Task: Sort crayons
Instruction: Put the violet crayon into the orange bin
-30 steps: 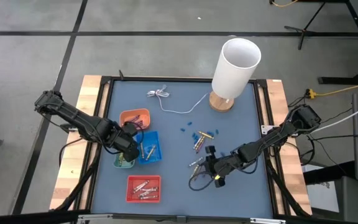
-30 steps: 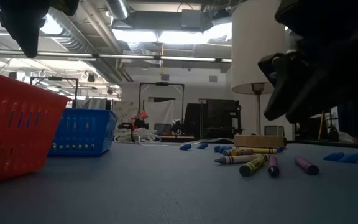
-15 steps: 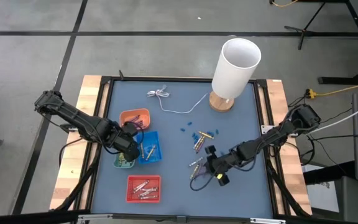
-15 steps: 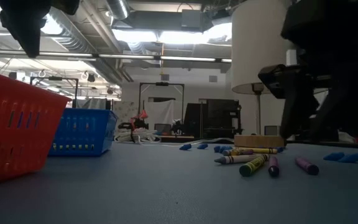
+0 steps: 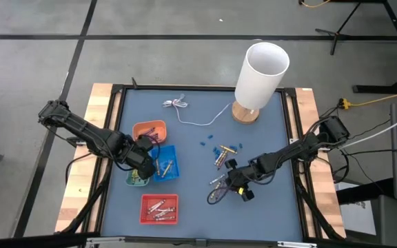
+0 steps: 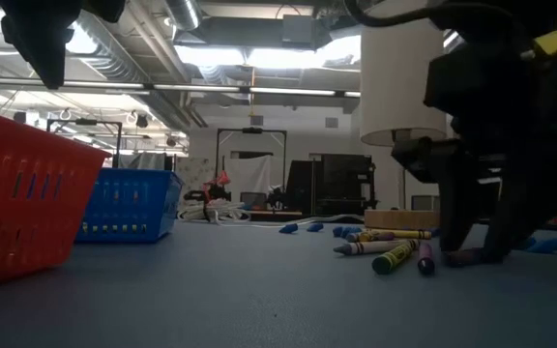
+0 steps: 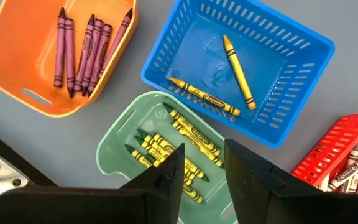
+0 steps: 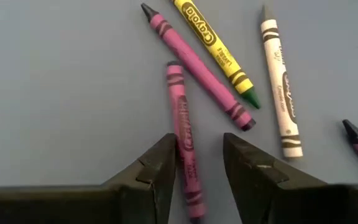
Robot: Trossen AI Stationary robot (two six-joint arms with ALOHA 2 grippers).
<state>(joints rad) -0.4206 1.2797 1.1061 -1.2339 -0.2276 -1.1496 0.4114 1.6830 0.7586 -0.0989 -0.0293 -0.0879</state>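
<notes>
Several loose crayons [image 5: 220, 157] lie on the blue table right of centre. My right gripper [image 8: 199, 146] is open and low over them. Its fingers stand on either side of a pink crayon [image 8: 184, 124] that lies flat beside another pink crayon [image 8: 197, 68], a yellow one [image 8: 213, 43] and a white one [image 8: 279, 93]. In the low view its fingertips [image 6: 477, 246] reach down to the table. My left gripper [image 7: 202, 158] hangs open and empty above the green tray [image 7: 120, 143], which holds yellow crayons [image 7: 185, 130]. My right gripper comes at the pink crayon slanting from above, and its fingers straddle the crayon's lower half [image 8: 188, 162]. The crayon lies flat on the table. Whether a finger touches it I cannot tell.
An orange tray [image 5: 149, 129] with purple crayons, a blue tray [image 5: 165, 163] with two yellow ones and a red tray [image 5: 159, 209] with whitish ones stand at the left. A white lamp [image 5: 260, 76] stands far right of centre, with its cable [image 5: 185, 110] and small blue bits [image 5: 209, 145] nearby.
My right gripper has come down to the table, tipping more steeply and shifting slightly toward the table's right edge, so that its fingers now stand around the pink crayon. The crayons have not moved.
</notes>
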